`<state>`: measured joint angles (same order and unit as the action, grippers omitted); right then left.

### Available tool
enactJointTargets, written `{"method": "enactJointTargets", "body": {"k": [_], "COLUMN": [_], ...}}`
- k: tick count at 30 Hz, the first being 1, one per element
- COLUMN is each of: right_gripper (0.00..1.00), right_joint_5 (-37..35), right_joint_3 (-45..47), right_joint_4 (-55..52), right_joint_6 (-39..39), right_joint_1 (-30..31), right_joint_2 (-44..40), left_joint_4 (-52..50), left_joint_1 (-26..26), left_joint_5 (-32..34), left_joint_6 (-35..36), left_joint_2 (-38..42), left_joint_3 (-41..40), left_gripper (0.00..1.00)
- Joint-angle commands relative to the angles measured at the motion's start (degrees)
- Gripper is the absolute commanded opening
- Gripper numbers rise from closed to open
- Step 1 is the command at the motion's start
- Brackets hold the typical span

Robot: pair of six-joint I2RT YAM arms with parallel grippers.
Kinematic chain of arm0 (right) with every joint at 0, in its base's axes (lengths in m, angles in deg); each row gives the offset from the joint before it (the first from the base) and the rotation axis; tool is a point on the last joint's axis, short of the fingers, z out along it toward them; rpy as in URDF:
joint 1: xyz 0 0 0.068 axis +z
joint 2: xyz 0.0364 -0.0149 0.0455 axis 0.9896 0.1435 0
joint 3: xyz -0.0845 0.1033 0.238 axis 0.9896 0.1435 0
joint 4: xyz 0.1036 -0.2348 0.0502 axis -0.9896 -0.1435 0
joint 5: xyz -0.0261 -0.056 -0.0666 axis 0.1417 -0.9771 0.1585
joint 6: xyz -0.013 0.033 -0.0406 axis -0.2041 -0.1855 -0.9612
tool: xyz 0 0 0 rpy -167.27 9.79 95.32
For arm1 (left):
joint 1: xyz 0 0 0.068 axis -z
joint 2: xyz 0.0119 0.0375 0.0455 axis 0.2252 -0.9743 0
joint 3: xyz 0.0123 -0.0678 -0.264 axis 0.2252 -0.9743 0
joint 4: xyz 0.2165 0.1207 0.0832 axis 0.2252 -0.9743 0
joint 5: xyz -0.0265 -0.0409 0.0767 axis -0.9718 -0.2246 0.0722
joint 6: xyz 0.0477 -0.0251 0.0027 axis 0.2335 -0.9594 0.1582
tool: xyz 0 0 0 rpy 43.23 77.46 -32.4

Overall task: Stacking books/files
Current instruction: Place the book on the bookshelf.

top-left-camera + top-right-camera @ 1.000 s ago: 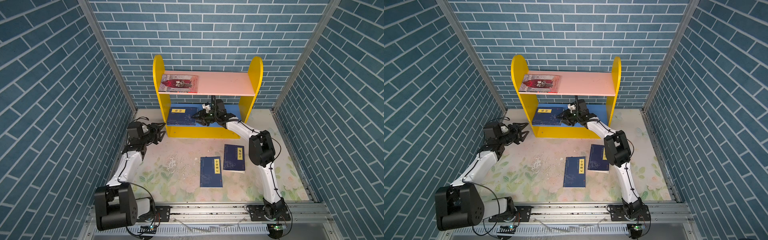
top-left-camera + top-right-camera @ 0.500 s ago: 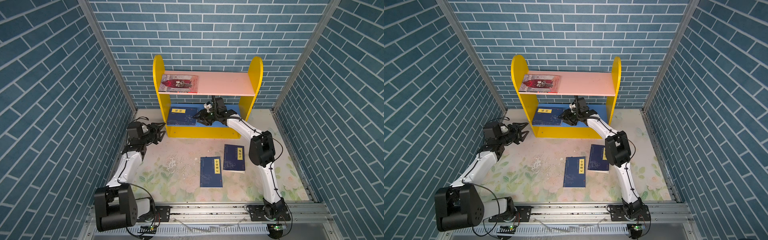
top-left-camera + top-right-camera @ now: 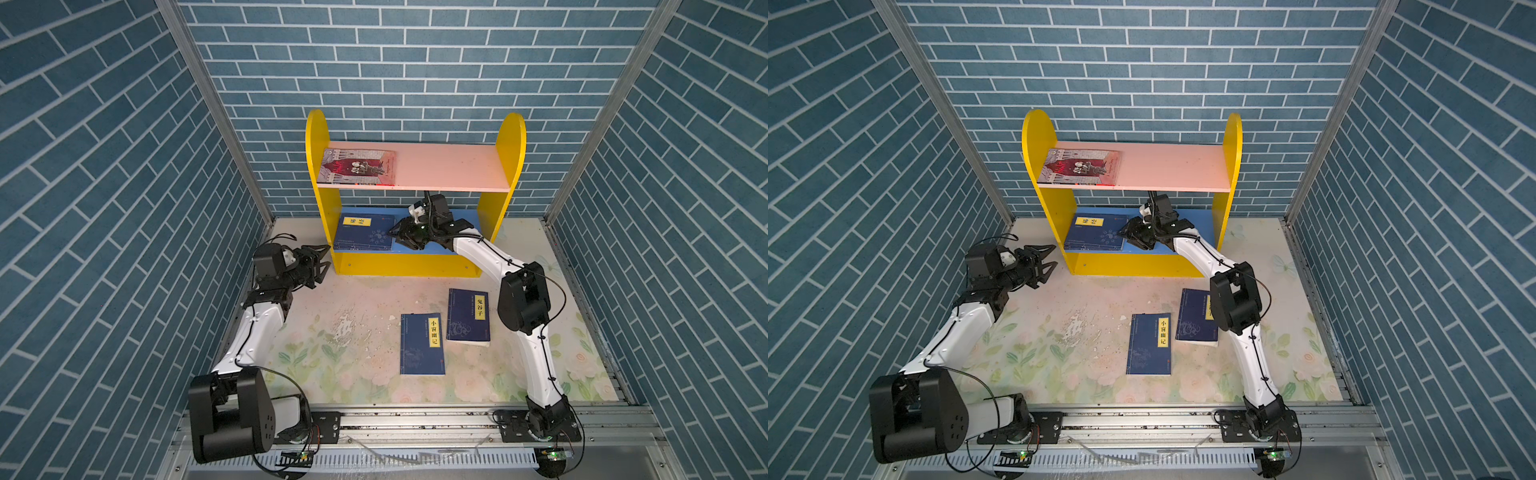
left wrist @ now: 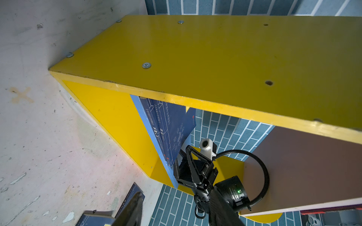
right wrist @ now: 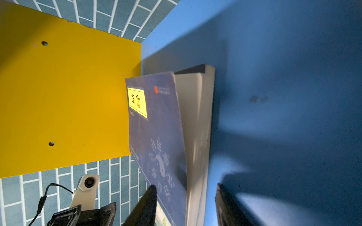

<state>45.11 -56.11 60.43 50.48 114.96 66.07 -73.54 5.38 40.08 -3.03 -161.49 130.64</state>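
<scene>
Two navy books (image 3: 363, 232) (image 3: 1096, 233) lie stacked at the left of the shelf's blue lower board. My right gripper (image 3: 398, 237) (image 3: 1127, 235) reaches in under the pink board. It stands open astride the stack's right edge (image 5: 156, 127): one finger is over the cover and the other is off the page edge, over the blue board. The illustrated book (image 3: 359, 166) (image 3: 1079, 167) lies flat on the upper board. Two more navy books (image 3: 422, 345) (image 3: 468, 315) lie on the table. My left gripper (image 3: 326, 258) (image 3: 1054, 255) hovers open and empty beside the shelf's left side panel.
The yellow shelf (image 3: 415, 264) stands against the back brick wall, its pink upper board (image 3: 449, 168) bare to the right of the illustrated book. Brick-patterned walls close in both sides. The right arm's elbow (image 3: 521, 307) hangs over the table next to the right-hand book.
My right gripper has shifted slightly at the stack's edge on the lower board. The left arm and the books on the table have not moved.
</scene>
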Motion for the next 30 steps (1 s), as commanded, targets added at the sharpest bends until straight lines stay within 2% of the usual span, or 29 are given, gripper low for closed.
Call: {"method": "enactJointTargets", "body": {"k": [1, 30], "right_gripper": [0.49, 0.35], "right_joint_5": [-0.7, 1.4], "right_joint_3": [-3.6, -13.3], "right_joint_4": [0.7, -1.9], "right_joint_6": [-2.3, -1.9], "right_joint_1": [-0.1, -0.3], "right_joint_2": [0.7, 7.5], "left_joint_4": [1.1, 1.5], "left_joint_1": [-0.6, -1.0], "left_joint_5": [-0.2, 0.0], "left_joint_6": [0.3, 0.0], "left_joint_2": [1.0, 0.9], "left_joint_3": [-0.4, -0.4], "left_gripper": [0.57, 0.58]}}
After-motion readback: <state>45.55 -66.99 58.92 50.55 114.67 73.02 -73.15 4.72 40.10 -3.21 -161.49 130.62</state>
